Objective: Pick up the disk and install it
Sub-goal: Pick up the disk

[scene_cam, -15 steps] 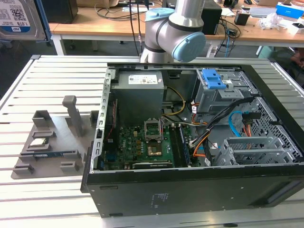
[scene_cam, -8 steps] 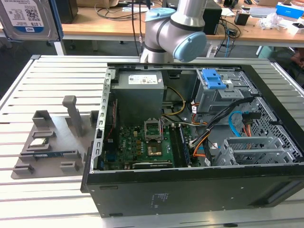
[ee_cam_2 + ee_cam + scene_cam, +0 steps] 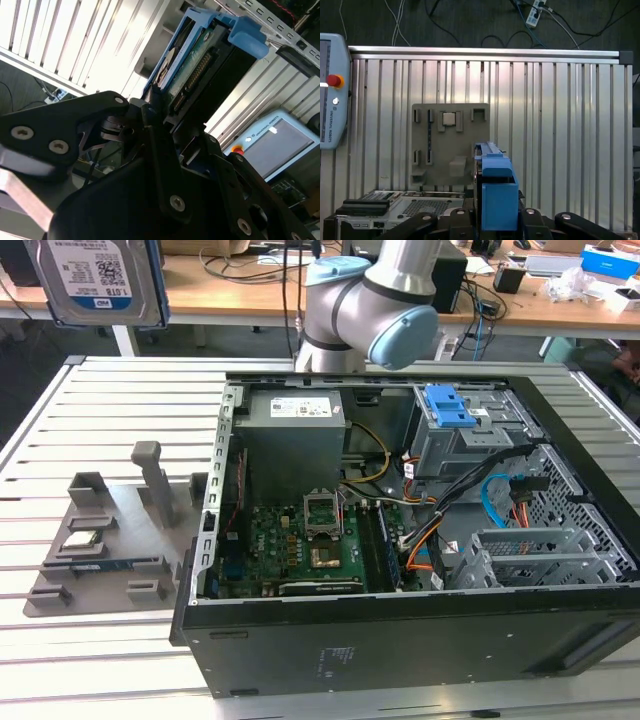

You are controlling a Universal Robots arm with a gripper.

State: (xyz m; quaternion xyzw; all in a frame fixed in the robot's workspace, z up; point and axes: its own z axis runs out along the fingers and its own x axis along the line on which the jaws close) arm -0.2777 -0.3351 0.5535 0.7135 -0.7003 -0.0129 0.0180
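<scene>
The disk [image 3: 98, 280], a silver-grey drive with a white-and-blue label in a blue frame, hangs high above the table at the exterior view's far left, well away from the open computer case [image 3: 400, 650]. In the second wrist view the disk [image 3: 192, 67] stands edge-on with its connector side showing, and my gripper [image 3: 160, 107] is shut on its lower end. In the first wrist view the disk's blue frame [image 3: 495, 192] rises between the black finger links of my gripper [image 3: 492, 222], above the grey fixture plate [image 3: 450, 145].
A grey metal bay with a blue latch [image 3: 447, 405] sits at the case's back right, and a metal cage [image 3: 530, 555] at its front right. The fixture plate [image 3: 100, 540] holds small parts. A teach pendant [image 3: 327, 95] lies beside the slotted table [image 3: 560, 125].
</scene>
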